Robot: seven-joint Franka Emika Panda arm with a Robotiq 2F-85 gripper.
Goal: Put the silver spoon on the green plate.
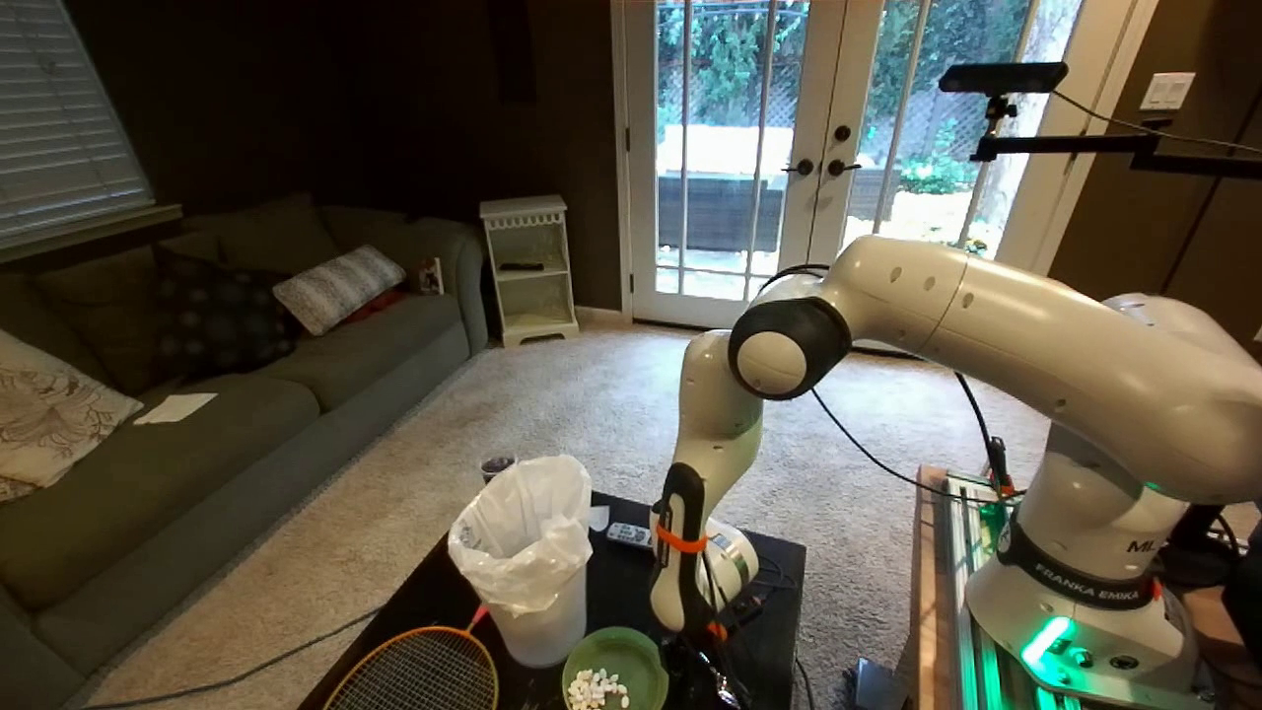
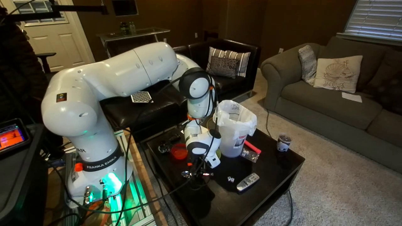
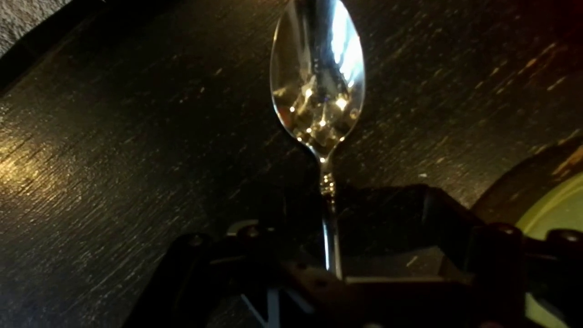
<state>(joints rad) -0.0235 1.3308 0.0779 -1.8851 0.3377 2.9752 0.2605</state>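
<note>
The silver spoon lies on the dark table, its bowl (image 3: 319,77) at the top middle of the wrist view and its handle running down between my fingers. My gripper (image 3: 355,200) is open around the handle, which is closer to the left finger. The handle's end is hidden by the gripper. In both exterior views a shiny bit of the spoon (image 1: 725,687) (image 2: 185,173) shows beside the gripper (image 1: 700,659) (image 2: 197,174). The green plate (image 1: 636,649) stands close to the gripper, with several white pieces in it. Its edge shows at the right of the wrist view (image 3: 555,209).
A tall white bin with a bag (image 1: 537,611) stands behind the plate. A racket (image 1: 424,675) lies beside it. A red bowl (image 2: 179,153), a remote (image 2: 248,182), small white cubes (image 2: 230,179) and a cup (image 2: 284,142) are on the table (image 2: 267,194).
</note>
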